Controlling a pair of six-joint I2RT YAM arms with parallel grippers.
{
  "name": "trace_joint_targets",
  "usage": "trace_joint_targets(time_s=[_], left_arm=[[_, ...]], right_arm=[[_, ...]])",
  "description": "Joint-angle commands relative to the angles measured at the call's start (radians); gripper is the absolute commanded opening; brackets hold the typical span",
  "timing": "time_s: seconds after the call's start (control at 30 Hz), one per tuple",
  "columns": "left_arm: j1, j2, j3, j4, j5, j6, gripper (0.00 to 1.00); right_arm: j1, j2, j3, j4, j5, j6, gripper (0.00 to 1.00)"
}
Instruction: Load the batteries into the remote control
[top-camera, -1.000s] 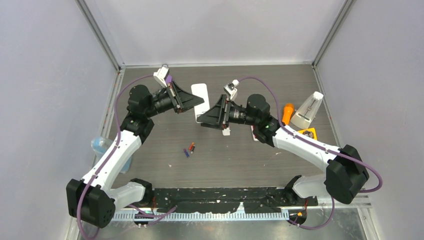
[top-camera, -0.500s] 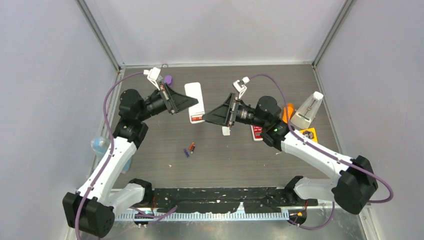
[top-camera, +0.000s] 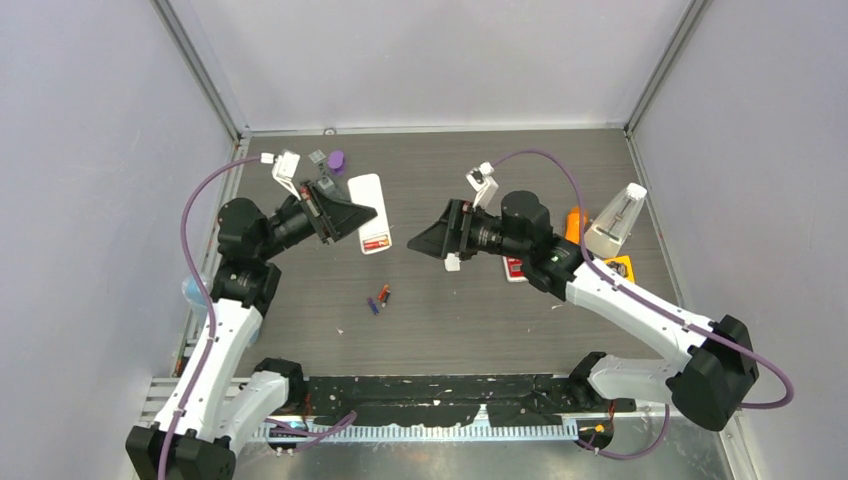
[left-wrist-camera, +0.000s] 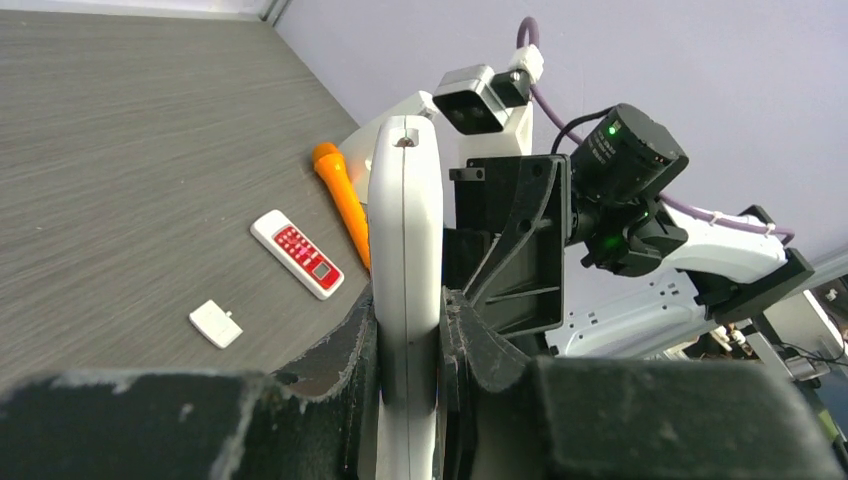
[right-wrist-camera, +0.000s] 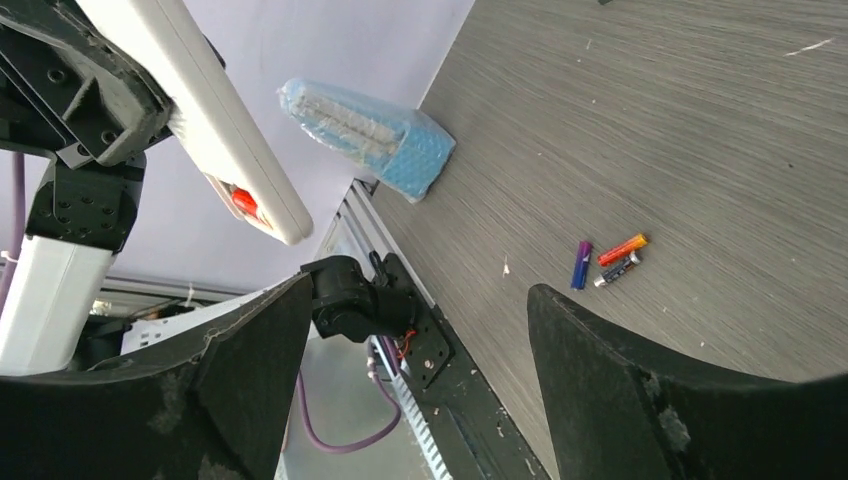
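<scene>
Batteries (top-camera: 380, 298) lie untouched in a small cluster on the table (top-camera: 480, 310), towards its near edge and between the two arms. The white remote control (top-camera: 368, 205) is clamped edge-on in the left gripper (top-camera: 355, 215) and held clear of the table. Within the last second it has swung left, away from the right gripper (top-camera: 415, 243), which has let go and now stands wide and empty. A small white piece (top-camera: 452, 262), probably the battery cover, lies just under it. The right arm looks free, with at least one battery already in the remote.
</scene>
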Motion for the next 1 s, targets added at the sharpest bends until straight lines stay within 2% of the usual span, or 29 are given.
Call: trace_joint_targets(time_s=[0.0,0.2,0.33,0.57,0.97], left_arm=[[0.005,-0.027,-0.018,0.045,0.026,0.006,0.0],[0.006,-0.016,-0.034,0.081,0.033,-0.066,0.0],[0.007,-0.008,-0.039,0.129,0.049,-0.121,0.0],[0.006,0.007,-0.047,0.182,0.062,-0.176,0.0],[0.01,0.035,-0.025,0.216,0.063,-0.234,0.0]], right_arm=[[0.063,0.031,0.122,-0.007,0.045,-0.074,0.83],[0.139,0.104,0.225,0.002,0.057,-0.073,0.83],[0.16,0.14,0.25,0.01,0.061,-0.053,0.78],[0.172,0.19,0.294,-0.022,0.061,-0.05,0.61],[0.173,0.215,0.294,-0.104,0.068,-0.079,0.41]])
